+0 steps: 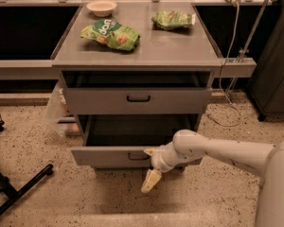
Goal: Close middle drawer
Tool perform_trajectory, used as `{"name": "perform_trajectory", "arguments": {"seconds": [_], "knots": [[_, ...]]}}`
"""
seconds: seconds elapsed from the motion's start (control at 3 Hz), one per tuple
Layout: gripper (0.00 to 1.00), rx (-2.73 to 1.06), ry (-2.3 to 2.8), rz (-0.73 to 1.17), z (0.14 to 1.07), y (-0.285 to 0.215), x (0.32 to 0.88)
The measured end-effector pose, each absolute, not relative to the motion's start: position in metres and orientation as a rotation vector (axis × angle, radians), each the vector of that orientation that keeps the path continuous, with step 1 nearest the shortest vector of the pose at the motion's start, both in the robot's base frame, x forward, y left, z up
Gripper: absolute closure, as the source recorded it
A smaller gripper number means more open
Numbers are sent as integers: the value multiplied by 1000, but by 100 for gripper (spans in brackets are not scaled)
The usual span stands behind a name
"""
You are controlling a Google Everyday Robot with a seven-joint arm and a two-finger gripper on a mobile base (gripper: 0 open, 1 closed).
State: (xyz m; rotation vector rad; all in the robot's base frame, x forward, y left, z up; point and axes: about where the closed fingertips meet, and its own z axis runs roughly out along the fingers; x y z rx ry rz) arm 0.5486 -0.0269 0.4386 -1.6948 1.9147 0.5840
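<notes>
One cream-coloured hand hangs at the front of the pulled-out grey metal middle drawer; its grip I cannot tell.

The middle drawer stands pulled well out toward the near side, its dark tray showing. The gripper is at the drawer's front, just right of the black handle, pointing down at the floor. The desk carries two green bags and, at the far left, a bowl.

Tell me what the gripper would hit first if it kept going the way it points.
The gripper hangs just in front of the open drawer, pointing down. Going straight on, it would probably meet the speckled floor first, though depth is unclear.
</notes>
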Motion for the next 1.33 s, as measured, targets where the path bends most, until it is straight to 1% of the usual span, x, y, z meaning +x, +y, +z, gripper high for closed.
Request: {"name": "perform_trajectory", "arguments": {"seconds": [0.33,1.0,1.33], "knots": [[0,-1767,1852,576,443,-2,581],[0,-1777,1867,570,436,-4,583],[0,-1792,1881,562,424,-24,600]]}}
